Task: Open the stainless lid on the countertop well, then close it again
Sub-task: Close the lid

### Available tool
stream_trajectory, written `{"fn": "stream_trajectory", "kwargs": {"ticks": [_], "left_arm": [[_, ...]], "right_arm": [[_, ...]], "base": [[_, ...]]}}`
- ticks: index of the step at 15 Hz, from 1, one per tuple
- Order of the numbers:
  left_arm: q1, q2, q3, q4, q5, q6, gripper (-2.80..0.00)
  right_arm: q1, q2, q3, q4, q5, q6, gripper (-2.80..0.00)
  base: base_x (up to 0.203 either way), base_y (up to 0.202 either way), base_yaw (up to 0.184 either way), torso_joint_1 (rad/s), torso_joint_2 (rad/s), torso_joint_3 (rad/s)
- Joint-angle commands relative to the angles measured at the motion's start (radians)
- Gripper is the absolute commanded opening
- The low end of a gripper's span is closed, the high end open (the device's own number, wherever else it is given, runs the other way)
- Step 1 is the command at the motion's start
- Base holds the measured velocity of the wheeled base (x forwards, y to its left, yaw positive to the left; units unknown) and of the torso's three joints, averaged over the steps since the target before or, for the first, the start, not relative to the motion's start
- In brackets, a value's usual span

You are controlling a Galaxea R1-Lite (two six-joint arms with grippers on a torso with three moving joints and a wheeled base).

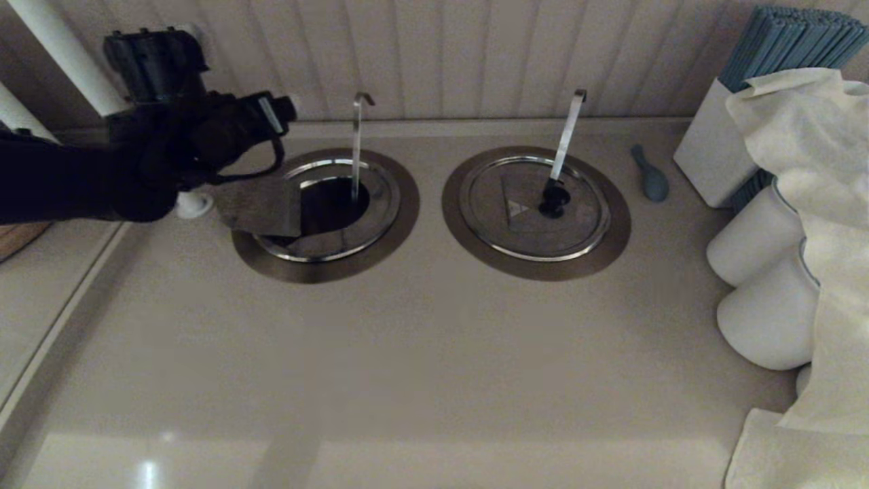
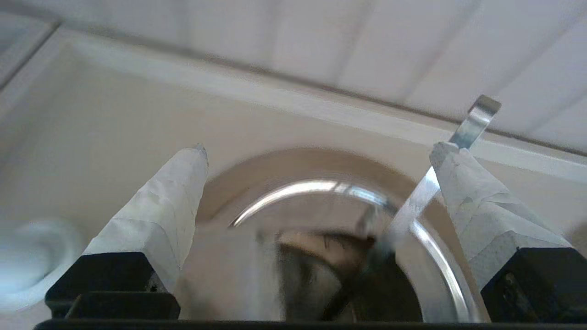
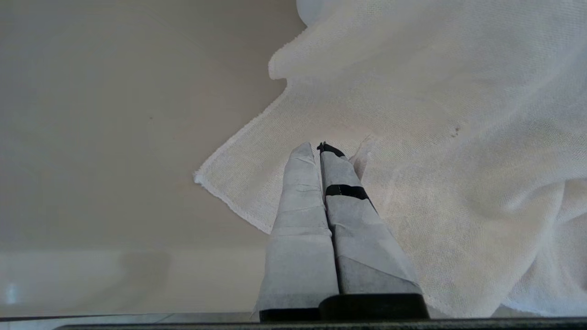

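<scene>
Currently lid flap folded up at left side of well on desk; your left gripper above, jaws wide, empty. Approach flap edge squarely, lower gently, avoid ladle handle.

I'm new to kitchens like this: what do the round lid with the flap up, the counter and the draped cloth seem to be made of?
The stainless lid looks like brushed steel: grey, with a shiny rim that catches the light. The counter seems a smooth beige solid surface, faintly glossy; stone or resin, I cannot tell. The cloth looks like woven cotton: visible weave and soft folds.
</scene>
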Motion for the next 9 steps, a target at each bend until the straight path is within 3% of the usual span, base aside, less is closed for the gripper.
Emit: {"fn": "stream_trajectory", "kwargs": {"ticks": [1,2,5,7,8,9], "left_arm": [[0.083,-0.138,0.036,0.100,-0.075,-0.033,0.00],[0.131,-0.181,0.043,0.214,-0.136,-0.067,0.00],[0.171,-0.198,0.015,0.383,-0.191,-0.344,0.00],[0.174,-0.170,-0.085,0.625,-0.195,-0.428,0.00],[0.174,-0.155,-0.124,0.699,-0.202,-0.496,0.00],[0.174,-0.137,-0.129,0.711,-0.210,-0.509,0.00]], "right_arm": [[-0.001,0.001,0.000,0.000,0.000,0.000,-2.80],[-0.001,0.000,0.000,0.000,0.000,0.001,-2.80],[-0.001,0.000,0.000,0.000,0.000,-0.001,-2.80],[-0.001,0.001,0.000,0.000,0.000,0.000,-2.80],[-0.001,0.000,0.000,0.000,0.000,0.001,-2.80],[-0.001,0.000,0.000,0.000,0.000,-0.001,-2.80]], "base": [[0.000,0.000,0.000,0.000,0.00,0.000],[0.000,0.000,0.000,0.000,0.00,0.000],[0.000,0.000,0.000,0.000,0.00,0.000],[0.000,0.000,0.000,0.000,0.00,0.000],[0.000,0.000,0.000,0.000,0.00,0.000],[0.000,0.000,0.000,0.000,0.00,0.000]]}}
